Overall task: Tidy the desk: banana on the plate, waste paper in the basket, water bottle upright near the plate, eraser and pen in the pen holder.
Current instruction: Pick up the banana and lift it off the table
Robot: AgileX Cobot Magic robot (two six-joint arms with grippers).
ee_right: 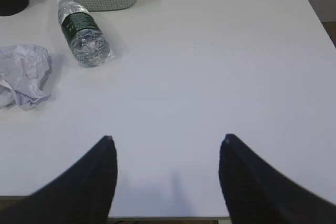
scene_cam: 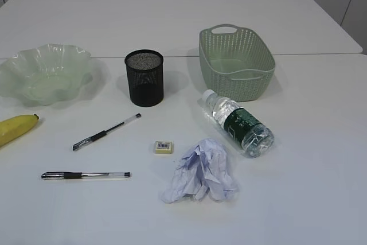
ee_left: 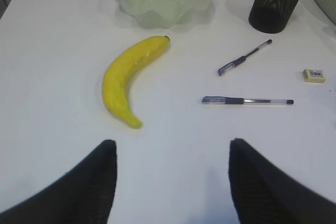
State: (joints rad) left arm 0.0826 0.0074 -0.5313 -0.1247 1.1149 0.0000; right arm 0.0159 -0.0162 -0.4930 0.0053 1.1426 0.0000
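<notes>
The left tool [ee_left: 170,148] stands with its fingers apart over bare tabletop [scene_cam: 309,199], holding nothing; the right tool [ee_right: 167,145] likewise stands parted and empty near the tabletop's front edge. Nearest in the exterior view, a pen [scene_cam: 86,174] lies flat, roughly parallel to the front edge, and a wad of crumpled waste paper [scene_cam: 200,171] rests to its right. Just behind the paper sits a small eraser [scene_cam: 163,147] with a printed label. A second pen [scene_cam: 106,132] lies on a slant behind the first. The banana [ee_left: 126,80] lies on its side at the left of the tabletop (only its tip shows in the exterior view), apart from the plate. The water bottle [scene_cam: 239,123] lies on its side to the right of the eraser, cap end pointing toward the basket, green label showing. Further back, the black mesh pen holder [scene_cam: 144,77] stands upright. The wavy-edged translucent green plate [scene_cam: 46,73] sits to its left and the pale green woven basket [scene_cam: 237,55] to its right, just behind the bottle's cap.
</notes>
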